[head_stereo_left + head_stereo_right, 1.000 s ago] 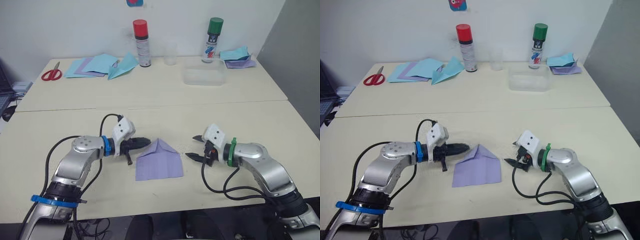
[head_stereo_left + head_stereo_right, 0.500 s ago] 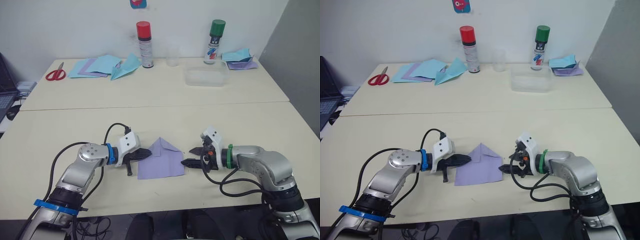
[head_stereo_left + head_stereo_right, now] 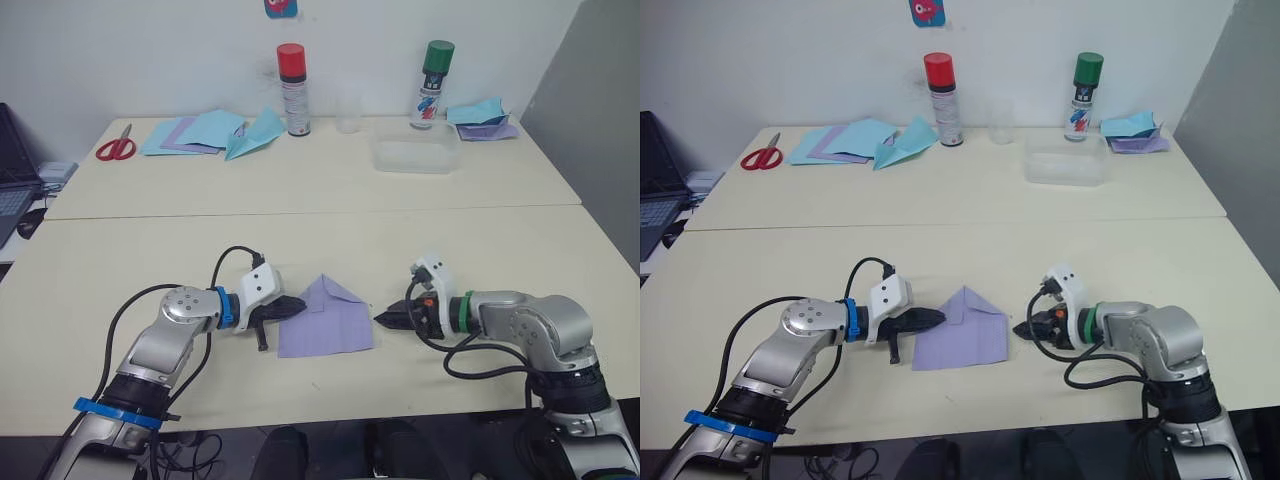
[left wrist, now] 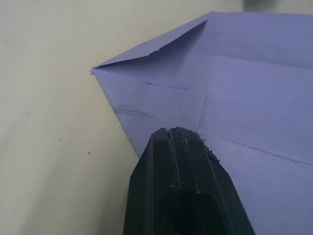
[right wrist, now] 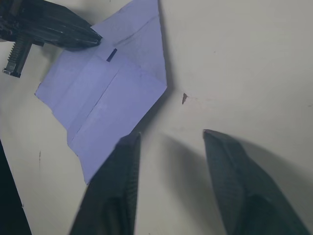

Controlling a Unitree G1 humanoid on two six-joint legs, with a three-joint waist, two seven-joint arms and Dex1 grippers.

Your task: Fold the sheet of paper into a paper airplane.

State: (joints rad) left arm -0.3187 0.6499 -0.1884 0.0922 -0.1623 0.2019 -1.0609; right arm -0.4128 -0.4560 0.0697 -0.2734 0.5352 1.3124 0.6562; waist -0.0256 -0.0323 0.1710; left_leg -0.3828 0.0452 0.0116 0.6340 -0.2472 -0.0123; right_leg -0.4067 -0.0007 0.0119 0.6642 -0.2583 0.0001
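Withdrawn slightly from the lavender, partly folded sheet of paper [image 3: 325,318], the right gripper [image 3: 392,318] is partly open and closing; the sheet is pinned mid-table, seemingly for folding, under the closed left gripper [image 3: 291,307].

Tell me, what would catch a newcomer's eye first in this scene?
Probably the lavender sheet of paper, partly folded to a point, lying on the near table between two metal arms. The left gripper is shut with its tip pressed on the paper's edge, while the right gripper is open just off the opposite edge. Further back, red and green-capped spray cans stand by the wall.
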